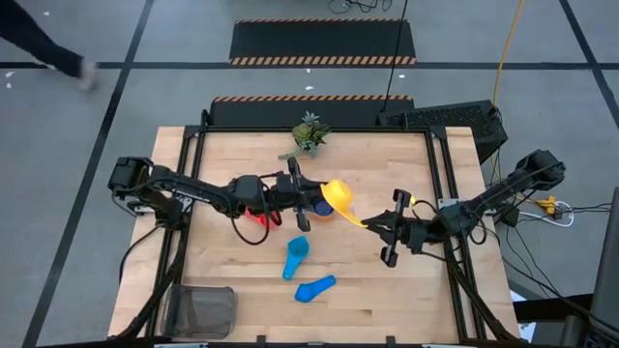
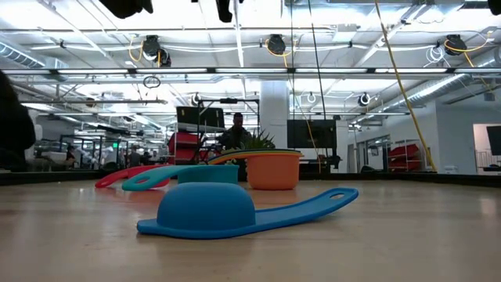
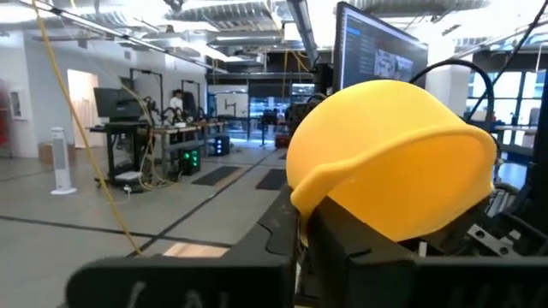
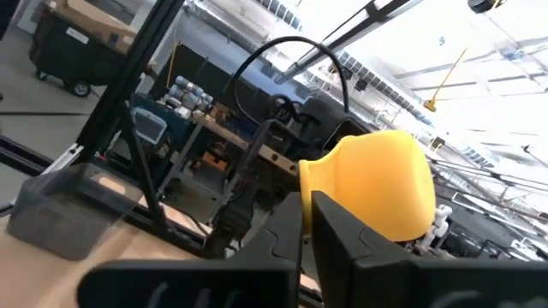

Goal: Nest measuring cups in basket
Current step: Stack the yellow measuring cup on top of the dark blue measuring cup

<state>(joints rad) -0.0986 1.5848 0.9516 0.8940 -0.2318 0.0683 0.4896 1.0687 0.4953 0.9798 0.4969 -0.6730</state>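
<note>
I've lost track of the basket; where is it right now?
In the high view, the basket sits at the table's near-left corner, in front of the left arm, well apart from the two blue measuring cups mid-table.

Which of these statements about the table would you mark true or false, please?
1. The left fingers and right fingers both grip the yellow cup. True.
2. The basket holds two cups. False: no cup shows in it.
3. The light blue cup and blue cup lie on the table. True.
4. The plant stands beside the basket. False: it is at the opposite edge.
</note>
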